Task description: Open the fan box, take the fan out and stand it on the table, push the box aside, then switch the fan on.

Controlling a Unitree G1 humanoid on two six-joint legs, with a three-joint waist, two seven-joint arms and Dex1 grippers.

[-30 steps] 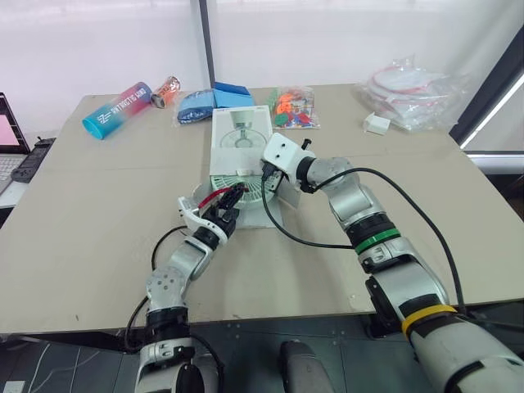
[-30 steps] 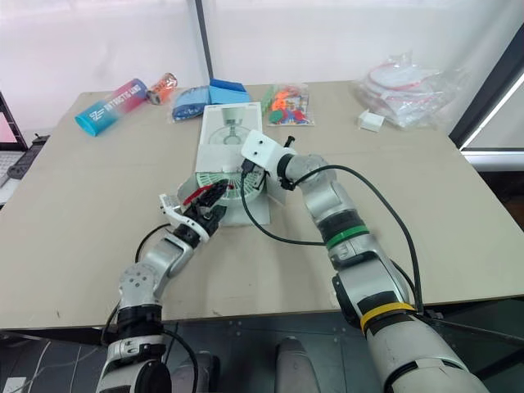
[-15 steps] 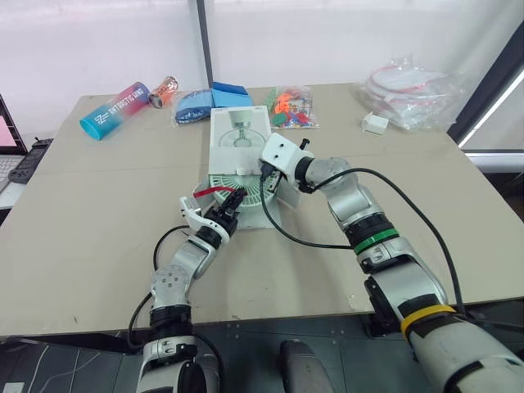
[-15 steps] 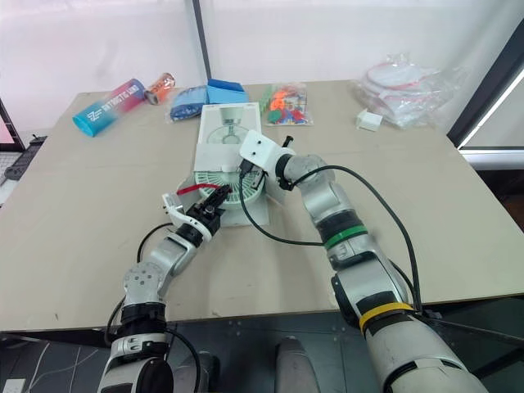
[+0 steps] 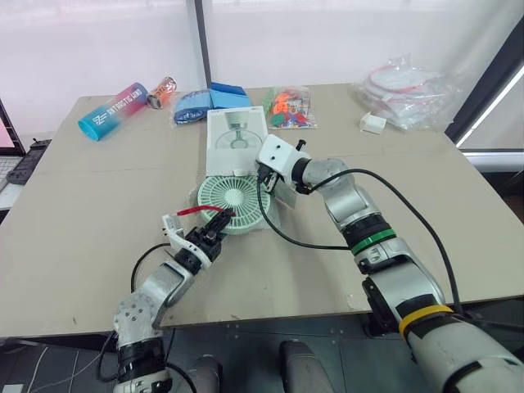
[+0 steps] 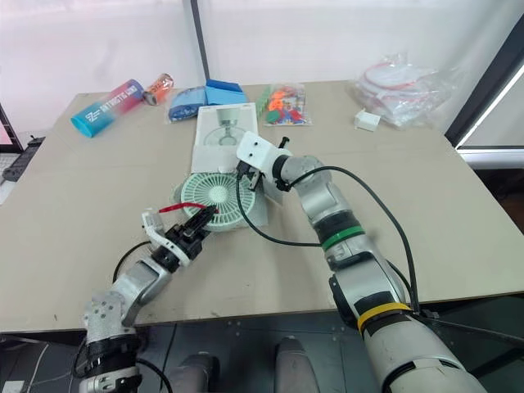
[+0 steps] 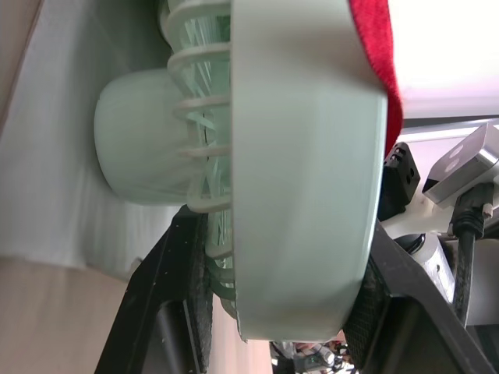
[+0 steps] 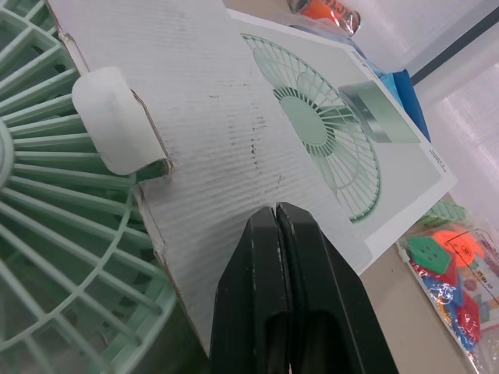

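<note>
The pale green fan (image 5: 232,199) lies flat on the table, drawn out in front of the white fan box (image 5: 237,139), which has a fan printed on top. My left gripper (image 5: 214,232) is shut on the fan's near rim; the left wrist view shows the rim (image 7: 296,179) clamped between black fingers (image 7: 168,312). A red strap (image 5: 190,210) runs beside that grip. My right gripper (image 5: 264,173) is shut, its tips (image 8: 277,214) resting against the box's opened cardboard flap (image 8: 210,148) beside the fan grille (image 8: 47,234).
Along the table's far side lie a blue-pink tumbler (image 5: 115,110), a small can (image 5: 164,88), blue packets (image 5: 205,102), a bag of colourful pieces (image 5: 292,107), a small white box (image 5: 376,123) and plastic bags (image 5: 409,82). A laptop (image 5: 10,160) sits at the left edge.
My left gripper has pulled the fan towards me and to the left, out of the box mouth. The right gripper has stayed at the box flap.
</note>
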